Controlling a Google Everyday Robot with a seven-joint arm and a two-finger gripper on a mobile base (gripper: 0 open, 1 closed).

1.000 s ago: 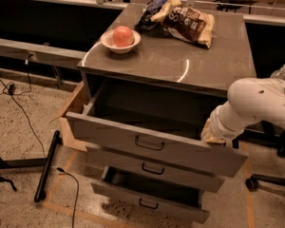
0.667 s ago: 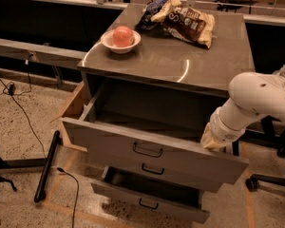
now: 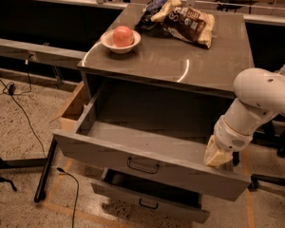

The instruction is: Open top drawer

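Observation:
The top drawer (image 3: 109, 153) of the grey metal cabinet stands pulled far out, its inside empty, with its dark wire handle (image 3: 143, 166) at the centre of the front. My gripper (image 3: 217, 154) hangs from the white arm (image 3: 256, 103) at the right end of the drawer, at or just behind the top edge of the front panel. Its pale fingertips point down into the drawer.
On the cabinet top (image 3: 190, 56) stand a white bowl with a red apple (image 3: 122, 36) and several snack bags (image 3: 180, 17). A lower drawer (image 3: 152, 201) is slightly open. A cardboard box (image 3: 73, 106) sits left of the cabinet. Cables and a black stand lie on the floor at left.
The top drawer has slid further out toward the camera. My gripper and arm moved with it, forward along its right end.

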